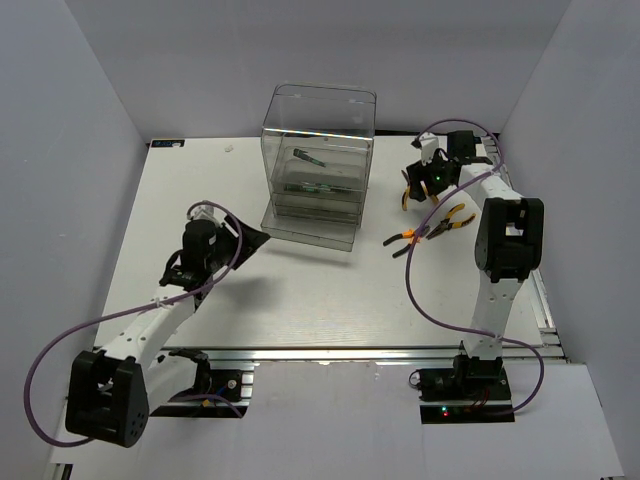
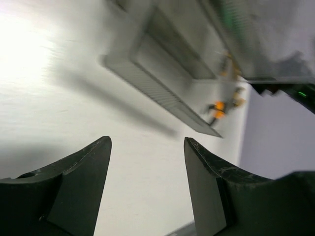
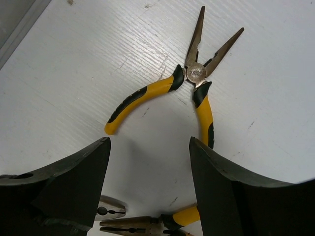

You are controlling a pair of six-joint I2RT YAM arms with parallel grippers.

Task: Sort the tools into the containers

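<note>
The clear cabinet (image 1: pixel 318 140) of drawers stands at the back middle, with its bottom drawer (image 1: pixel 310 232) pulled out. Slim dark tools (image 1: pixel 308 157) lie in its upper drawers. My left gripper (image 1: pixel 255 238) is open and empty just left of the pulled-out drawer, which shows blurred in the left wrist view (image 2: pixel 162 93) beyond the gripper (image 2: pixel 147 147). My right gripper (image 1: pixel 425 180) is open and empty, hovering above long-nose pliers (image 3: pixel 194 73) that lie spread open on the table, seen ahead of the gripper (image 3: pixel 150 147). Two more pliers, one orange-handled and one yellow-handled, lie nearer on the right.
White walls close in the table on the left, back and right. Purple cables loop from both arms over the table. More pliers tips (image 3: pixel 142 225) lie under the right gripper. The right arm's elbow stands beside the loose pliers.
</note>
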